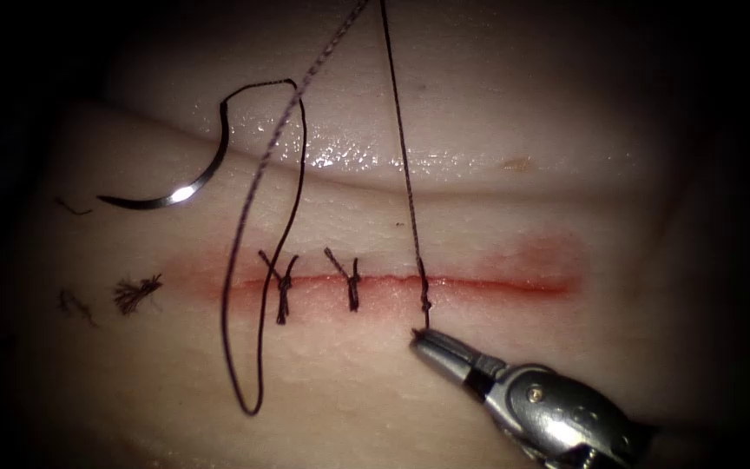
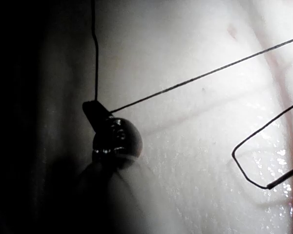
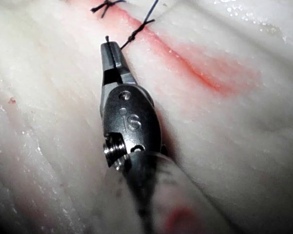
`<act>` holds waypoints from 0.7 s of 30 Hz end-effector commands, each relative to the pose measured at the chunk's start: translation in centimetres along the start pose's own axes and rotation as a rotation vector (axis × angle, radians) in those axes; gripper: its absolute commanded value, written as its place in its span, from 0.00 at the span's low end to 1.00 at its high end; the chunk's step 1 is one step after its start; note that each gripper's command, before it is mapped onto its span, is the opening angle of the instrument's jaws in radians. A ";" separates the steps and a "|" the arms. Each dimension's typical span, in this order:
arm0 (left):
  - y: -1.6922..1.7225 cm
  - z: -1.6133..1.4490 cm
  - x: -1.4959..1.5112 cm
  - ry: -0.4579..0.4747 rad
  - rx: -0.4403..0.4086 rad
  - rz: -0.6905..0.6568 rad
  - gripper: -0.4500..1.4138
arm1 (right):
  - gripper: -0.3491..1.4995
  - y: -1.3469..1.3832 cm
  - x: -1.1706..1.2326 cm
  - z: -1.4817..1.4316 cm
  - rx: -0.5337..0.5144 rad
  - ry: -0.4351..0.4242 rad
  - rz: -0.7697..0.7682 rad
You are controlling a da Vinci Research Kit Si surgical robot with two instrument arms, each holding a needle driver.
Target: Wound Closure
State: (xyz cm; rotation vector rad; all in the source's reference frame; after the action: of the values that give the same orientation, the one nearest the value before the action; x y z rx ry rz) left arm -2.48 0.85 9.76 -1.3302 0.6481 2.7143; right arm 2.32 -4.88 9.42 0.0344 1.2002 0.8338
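Note:
The tissue (image 1: 496, 122) has a horizontal cut (image 1: 496, 283) with two knotted stitches (image 1: 284, 287) toward its left. A third stitch (image 1: 424, 300) crosses the cut further right, and its thread (image 1: 401, 148) runs taut up out of the picture. My right tool (image 1: 416, 335) is just below this stitch, shut on the thread's short end (image 3: 107, 39). My left tool (image 2: 94, 108) is shut on the thread (image 2: 195, 78), which leaves it in one taut strand and one slack one. The curved needle (image 1: 175, 194) lies free on the tissue, above the cut's left end and not in the tissue.
Slack thread (image 1: 245, 260) trails from the needle's tail and hangs in a long loop across the cut at the left. Frayed cut ends of thread (image 1: 136, 293) lie left of the cut. Red fluid (image 1: 540, 260) stains the cut's right end.

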 end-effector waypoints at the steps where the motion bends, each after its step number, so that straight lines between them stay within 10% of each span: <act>1: -0.02 0.08 -0.01 -0.018 0.024 0.008 0.00 | 0.00 -0.08 -0.08 0.04 0.003 0.000 0.001; 21: -0.30 0.10 -0.07 -0.109 0.089 0.046 0.00 | 0.00 -0.23 -0.04 -0.02 0.030 -0.006 0.007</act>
State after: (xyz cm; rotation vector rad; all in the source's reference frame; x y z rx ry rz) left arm -2.39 1.14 9.71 -1.1497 0.7851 2.7381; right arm 2.35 -5.02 9.29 0.0613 1.2074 0.8225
